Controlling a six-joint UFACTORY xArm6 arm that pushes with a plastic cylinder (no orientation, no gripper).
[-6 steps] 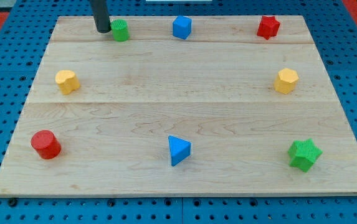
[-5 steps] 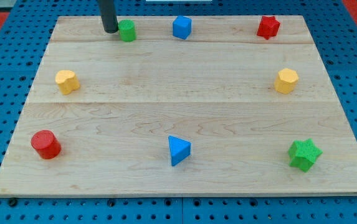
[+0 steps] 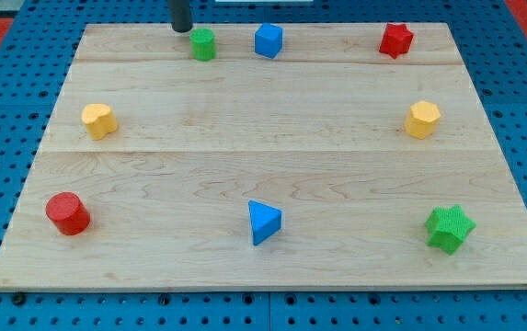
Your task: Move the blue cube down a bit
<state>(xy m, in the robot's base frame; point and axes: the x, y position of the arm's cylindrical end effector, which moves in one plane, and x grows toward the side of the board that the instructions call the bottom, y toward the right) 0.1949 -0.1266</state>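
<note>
The blue cube (image 3: 268, 40) sits near the top edge of the wooden board (image 3: 272, 156), at the middle. My tip (image 3: 181, 28) is at the board's top edge, well to the left of the blue cube. A green cylinder (image 3: 203, 43) stands between them, just right of and below my tip, apart from the cube.
A red star (image 3: 395, 39) is at the top right. Yellow blocks sit at the left (image 3: 98, 120) and right (image 3: 422, 119) edges. A red cylinder (image 3: 67, 213), a blue triangle (image 3: 263, 222) and a green star (image 3: 450, 228) line the bottom.
My tip moved right and up along the top edge. The green cylinder was pushed to the right, closer to the blue cube. The blue cube has not moved.
</note>
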